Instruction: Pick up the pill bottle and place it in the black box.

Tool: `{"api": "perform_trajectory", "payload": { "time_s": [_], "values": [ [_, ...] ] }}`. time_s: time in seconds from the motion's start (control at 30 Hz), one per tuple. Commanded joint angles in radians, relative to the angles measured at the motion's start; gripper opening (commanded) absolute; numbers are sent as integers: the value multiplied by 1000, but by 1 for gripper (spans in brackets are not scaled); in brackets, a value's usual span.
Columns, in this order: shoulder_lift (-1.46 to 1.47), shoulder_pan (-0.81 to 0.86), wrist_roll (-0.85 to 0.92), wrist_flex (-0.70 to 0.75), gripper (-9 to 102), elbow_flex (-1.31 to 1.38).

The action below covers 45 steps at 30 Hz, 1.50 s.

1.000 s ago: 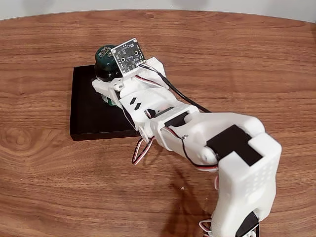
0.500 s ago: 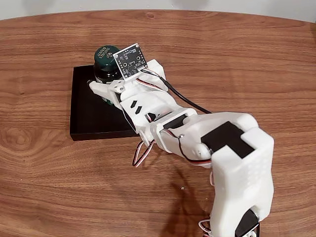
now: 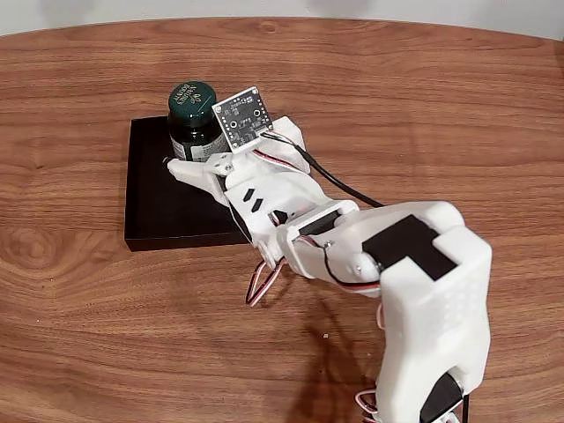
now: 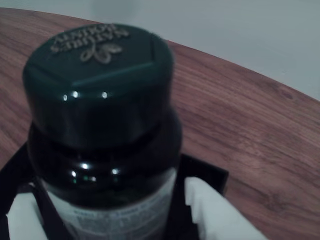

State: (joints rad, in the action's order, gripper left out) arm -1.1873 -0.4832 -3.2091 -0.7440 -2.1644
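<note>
- White fingers [image 4: 215, 212] of the gripper [image 4: 107, 220] flank the pill bottle [image 3: 193, 122] low on its label — whether they pinch it or have let go, I cannot tell.
- Risk, as I judge it: a finger dragging on the way out would topple the tall, narrow bottle.
- It stands upright in the black box [image 3: 159, 204], near the middle of the far edge in the fixed view.
- Nothing else lies inside.
</note>
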Motion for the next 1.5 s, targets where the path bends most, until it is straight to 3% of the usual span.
{"api": "perform_trajectory", "payload": {
  "time_s": [0.0,0.63,1.47],
  "values": [
    [-41,28,2,-35,36,-11],
    [-318,103,-14,32,35,-275],
    [-911,268,-31,448,34,-522]
  ]
}}
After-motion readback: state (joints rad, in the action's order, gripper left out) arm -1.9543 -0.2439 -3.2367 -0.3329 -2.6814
